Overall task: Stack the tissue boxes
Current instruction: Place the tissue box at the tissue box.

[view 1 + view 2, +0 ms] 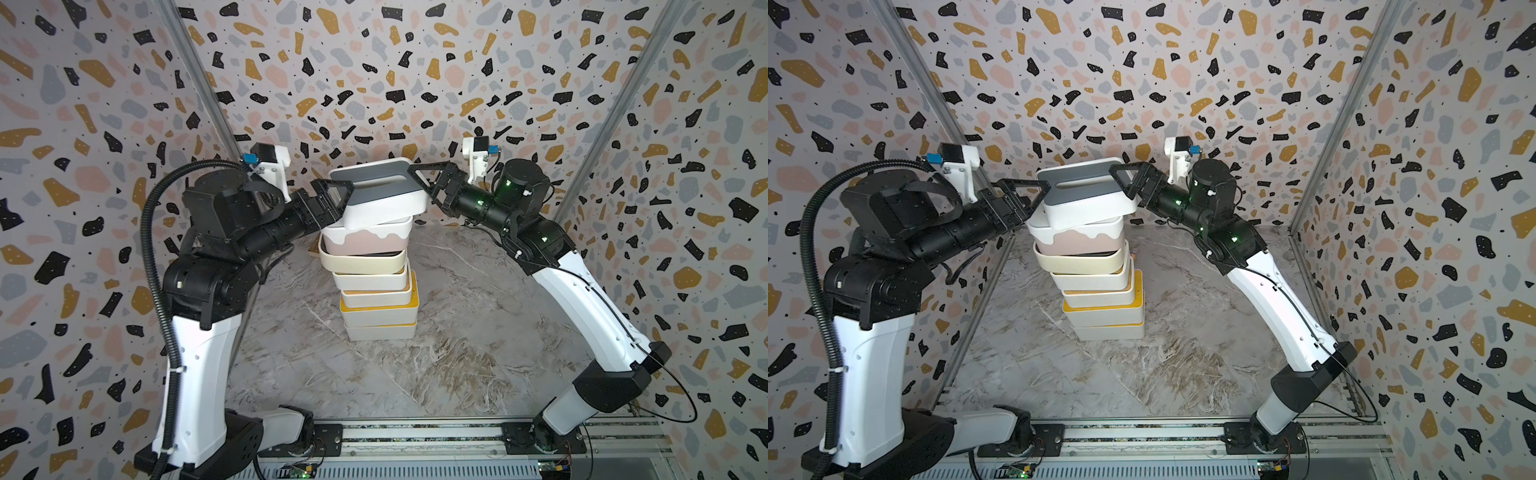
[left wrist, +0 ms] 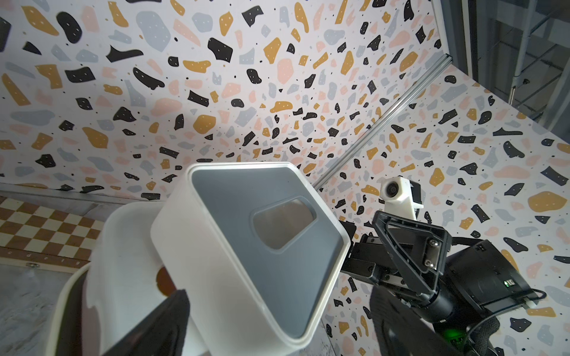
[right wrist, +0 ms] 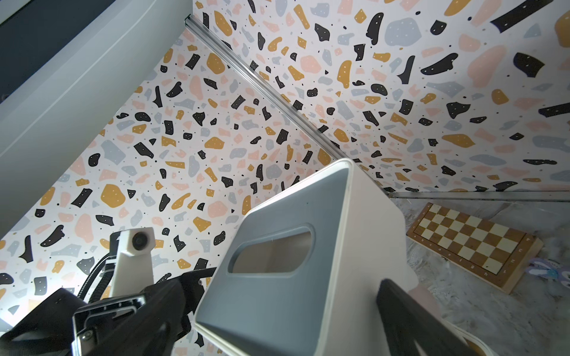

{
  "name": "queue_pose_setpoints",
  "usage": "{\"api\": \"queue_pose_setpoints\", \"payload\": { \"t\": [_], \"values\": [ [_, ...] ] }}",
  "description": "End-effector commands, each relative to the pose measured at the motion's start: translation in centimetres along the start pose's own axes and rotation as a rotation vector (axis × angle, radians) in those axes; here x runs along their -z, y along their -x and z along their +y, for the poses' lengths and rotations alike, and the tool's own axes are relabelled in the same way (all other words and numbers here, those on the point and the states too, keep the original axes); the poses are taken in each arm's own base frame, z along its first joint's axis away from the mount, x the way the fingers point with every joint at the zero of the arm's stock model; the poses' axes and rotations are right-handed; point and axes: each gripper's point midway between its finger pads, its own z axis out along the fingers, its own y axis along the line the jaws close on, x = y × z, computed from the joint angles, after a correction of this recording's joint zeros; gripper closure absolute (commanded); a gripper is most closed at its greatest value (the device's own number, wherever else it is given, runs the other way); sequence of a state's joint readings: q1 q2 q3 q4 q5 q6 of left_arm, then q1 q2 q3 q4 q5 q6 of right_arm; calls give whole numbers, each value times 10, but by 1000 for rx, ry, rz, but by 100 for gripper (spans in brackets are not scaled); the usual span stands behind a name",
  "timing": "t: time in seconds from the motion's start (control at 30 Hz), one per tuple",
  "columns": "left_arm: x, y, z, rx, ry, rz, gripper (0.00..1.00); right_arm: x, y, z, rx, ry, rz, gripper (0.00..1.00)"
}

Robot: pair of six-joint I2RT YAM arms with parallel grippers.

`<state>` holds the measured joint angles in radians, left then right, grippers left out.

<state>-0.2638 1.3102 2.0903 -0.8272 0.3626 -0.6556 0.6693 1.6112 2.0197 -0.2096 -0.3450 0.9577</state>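
Fig. Seating the last box. The stack (image 1: 376, 291) stands mid-table (image 1: 457, 340), w/ the chessboard (image 3: 472, 243) lying behind it near the back wall. The grey box (image 1: 382, 195) is the top one. It sits tilted and turned askew on the box below (image 1: 365, 241), overhanging it toward the R arm.

L gripper (image 1: 345, 201) is at the grey box's left end. Its wrist view shows one finger (image 2: 160, 320) by the white wall and the other well apart from it, so it is open, not pinching. R gripper (image 1: 422, 183) is at the right end w/ fingers spread wide. One finger (image 3: 413, 314) runs along the box's side, and contact there is unclear.

Step in hand (judged): square the grey box and let it settle flat.

- Level first, then rotate so its long edges match the box below. Doing both at once prob. drags the lower tiers.
- Keep pushes from L and R balanced. The lower boxes are staggered, so a one-sided shove could tip the column.
- Lower gently, w/o pressing down hard.
- Free one side at a time, then back each arm straight outward, clear of the tiers beneath.
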Motion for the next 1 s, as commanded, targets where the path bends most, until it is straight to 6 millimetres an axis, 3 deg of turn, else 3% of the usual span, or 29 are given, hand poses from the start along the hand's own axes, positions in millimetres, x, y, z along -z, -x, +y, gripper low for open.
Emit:
{"api": "queue_pose_setpoints", "payload": {
  "t": [0.0, 0.47, 0.97],
  "values": [
    [-7, 5, -9, 7, -60, -3, 8, 3, 2, 23, 41, 64, 1, 1],
    [-13, 21, -16, -30, -61, -25, 8, -2, -15, 50, 83, 112, 31, 1],
    [-11, 18, 10, -50, 57, -49, 6, 7, -24, 56, 119, 92, 14, 1]
  ]
}}
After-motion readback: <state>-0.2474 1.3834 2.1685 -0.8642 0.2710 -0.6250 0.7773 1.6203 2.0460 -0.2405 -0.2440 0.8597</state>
